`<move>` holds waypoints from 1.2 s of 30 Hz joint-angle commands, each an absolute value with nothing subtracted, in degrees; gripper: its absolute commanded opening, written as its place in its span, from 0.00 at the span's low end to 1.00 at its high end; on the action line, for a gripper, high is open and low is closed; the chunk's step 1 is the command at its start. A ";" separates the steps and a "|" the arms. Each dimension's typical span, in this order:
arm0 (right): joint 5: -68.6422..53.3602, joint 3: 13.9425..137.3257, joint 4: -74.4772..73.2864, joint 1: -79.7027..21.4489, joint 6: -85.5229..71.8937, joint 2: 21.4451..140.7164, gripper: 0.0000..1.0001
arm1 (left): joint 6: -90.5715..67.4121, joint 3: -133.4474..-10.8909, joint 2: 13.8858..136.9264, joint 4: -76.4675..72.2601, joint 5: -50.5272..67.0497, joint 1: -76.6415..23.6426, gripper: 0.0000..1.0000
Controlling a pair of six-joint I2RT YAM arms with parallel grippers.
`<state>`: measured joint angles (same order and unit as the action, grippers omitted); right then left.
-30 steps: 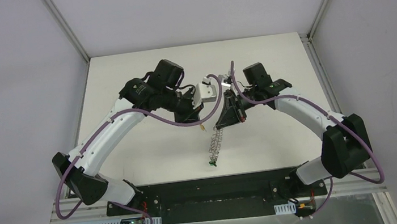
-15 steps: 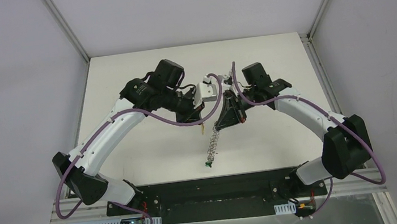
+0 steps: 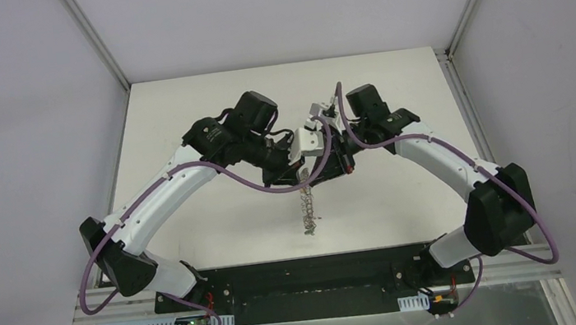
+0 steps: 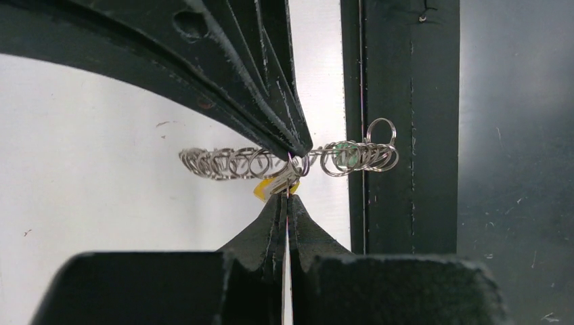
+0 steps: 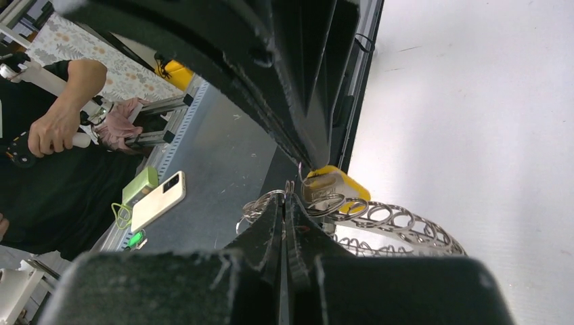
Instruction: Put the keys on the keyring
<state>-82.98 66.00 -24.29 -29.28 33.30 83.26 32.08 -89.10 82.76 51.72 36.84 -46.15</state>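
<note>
Above the table's middle, my two grippers meet tip to tip. My left gripper [image 4: 288, 193] is shut on the yellow-headed key [image 4: 265, 190], which rests against the keyring's wire loops. The keyring [image 4: 230, 163] hangs edge-on as a row of silver loops, and my right gripper [image 5: 287, 196] is shut on one of its loops. The same yellow key [image 5: 336, 184] lies at the tip of the left fingers [image 5: 298, 145]. A green key head [image 4: 345, 154] shows through the loops. From above, the keyring [image 3: 306, 210] dangles below the left gripper [image 3: 306, 177] and right gripper [image 3: 321, 175].
The black base plate [image 3: 307, 280] runs along the table's near edge, just under the hanging ring. Past that edge, the right wrist view shows a phone [image 5: 156, 201] on a grey surface and a person's arm [image 5: 61, 115].
My left gripper has moved right with the yellow key until it meets the right gripper. The keyring has swung slightly right and now hangs nearly straight down.
</note>
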 commanded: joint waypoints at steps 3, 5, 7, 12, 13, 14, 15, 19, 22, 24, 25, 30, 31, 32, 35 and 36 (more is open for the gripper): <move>-87.99 69.68 -27.00 -29.70 36.21 84.75 0.00 | 34.62 -89.51 83.49 51.52 35.96 -47.24 0.00; -88.16 69.84 -27.26 -29.70 36.48 85.15 0.00 | 34.63 -89.71 83.64 51.55 36.15 -47.37 0.00; -88.31 70.06 -27.93 -29.69 37.14 85.51 0.00 | 34.67 -89.82 83.75 51.77 36.27 -47.43 0.00; -88.20 70.39 -29.07 -29.76 38.14 85.95 0.00 | 34.74 -89.65 83.74 51.62 36.16 -47.55 0.00; -88.24 70.40 -29.07 -29.75 38.22 86.13 0.00 | 34.77 -89.75 83.80 51.68 36.15 -47.55 0.00; -88.24 70.40 -29.08 -29.76 38.21 86.20 0.00 | 34.65 -90.00 83.84 51.74 36.14 -47.55 0.00; -88.19 70.48 -29.08 -29.71 38.22 86.36 0.00 | 34.63 -90.14 83.92 51.76 36.19 -47.61 0.00; -87.98 70.48 -29.16 -29.74 38.25 86.62 0.00 | 34.41 -90.52 84.11 51.87 36.25 -47.63 0.00; -87.83 70.40 -29.23 -29.78 38.19 86.88 0.00 | 34.17 -90.66 84.20 51.63 36.27 -47.71 0.00; -87.82 70.38 -29.34 -29.78 38.22 86.99 0.00 | 34.18 -90.70 84.20 51.83 36.37 -47.72 0.00; -87.68 70.35 -29.35 -29.79 38.21 86.98 0.00 | 34.19 -90.66 84.13 51.78 36.32 -47.72 0.00; -87.16 70.48 -29.35 -29.77 38.19 86.98 0.00 | 34.33 -90.12 83.38 51.92 36.47 -47.88 0.00; -87.08 70.56 -29.32 -29.78 38.16 87.04 0.00 | 34.44 -90.03 83.28 51.95 36.58 -47.96 0.00; -86.98 70.64 -29.33 -29.71 37.98 87.21 0.00 | 34.50 -89.89 83.17 51.97 36.60 -48.01 0.00; -86.62 70.84 -29.34 -29.71 37.74 87.57 0.00 | 34.63 -89.65 82.93 52.00 36.69 -48.22 0.00; -86.66 70.88 -29.32 -29.76 37.79 87.54 0.00 | 34.67 -89.57 82.89 51.96 36.66 -48.25 0.00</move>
